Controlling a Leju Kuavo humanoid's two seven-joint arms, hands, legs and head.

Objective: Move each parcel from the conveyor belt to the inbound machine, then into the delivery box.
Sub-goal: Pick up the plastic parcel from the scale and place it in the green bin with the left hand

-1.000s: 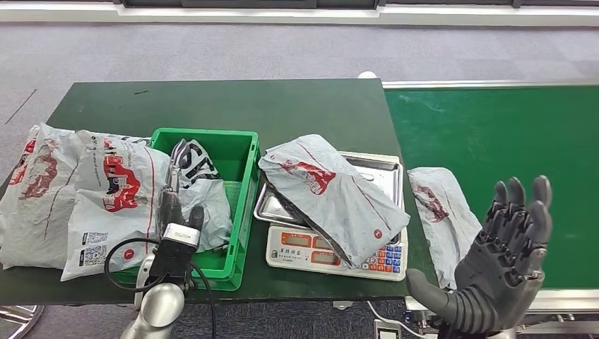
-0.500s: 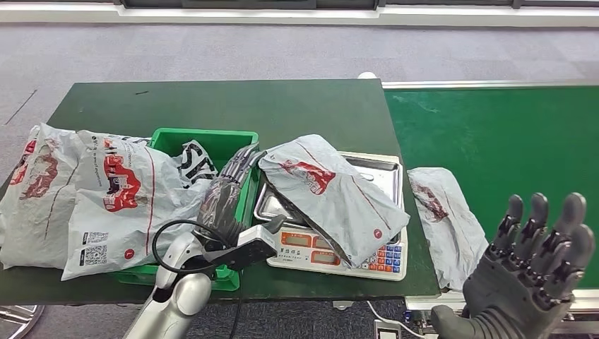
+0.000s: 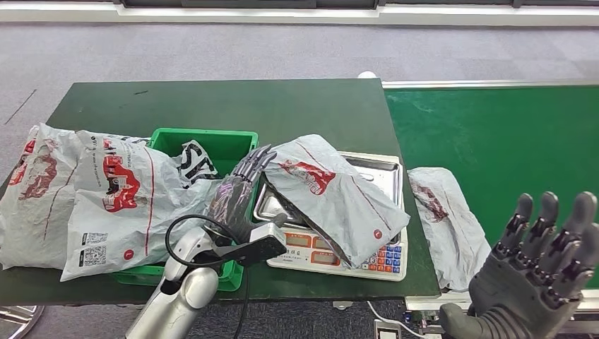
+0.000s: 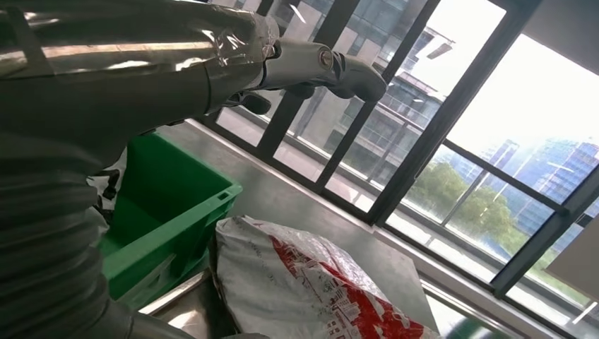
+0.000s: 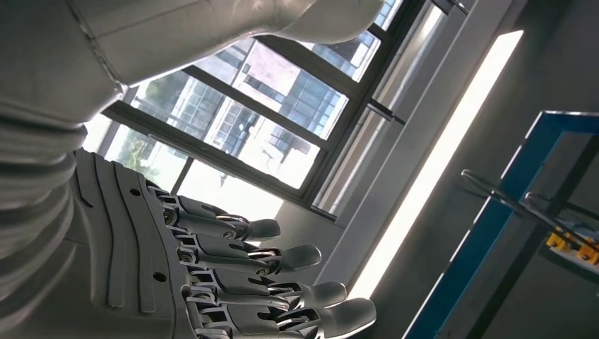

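Left hand (image 3: 236, 194) is up over the right edge of the green crate (image 3: 236, 145), fingers stretched out straight and spread, fingertips just short of the parcel (image 3: 332, 194) on the scale (image 3: 385, 261), nothing in its grasp. That parcel is a soft grey plastic mailer, crinkled, with a red printed logo and a small red round sticker near its lower corner; it lies slanted across the scale's shiny steel pan (image 3: 381, 169). The scale's white front shows two orange display strips and a block of coloured keys; the small print above them is too fine to read.

Over on the green conveyor belt (image 3: 508, 134), a second grey mailer (image 3: 441, 212) lies flat at the belt's left edge, red print on it too.

Right hand (image 3: 533, 279) hangs low at the belt's near side, palm sideways, dark ribbed fingers apart and upright, empty.

Inside the moulded plastic crate, a mailer with bold black-and-white lettering (image 3: 194, 162), not legible. Draped over its left rim and onto the dark green table (image 3: 233, 106), two more grey mailers (image 3: 92, 194) with red graphics and QR code labels
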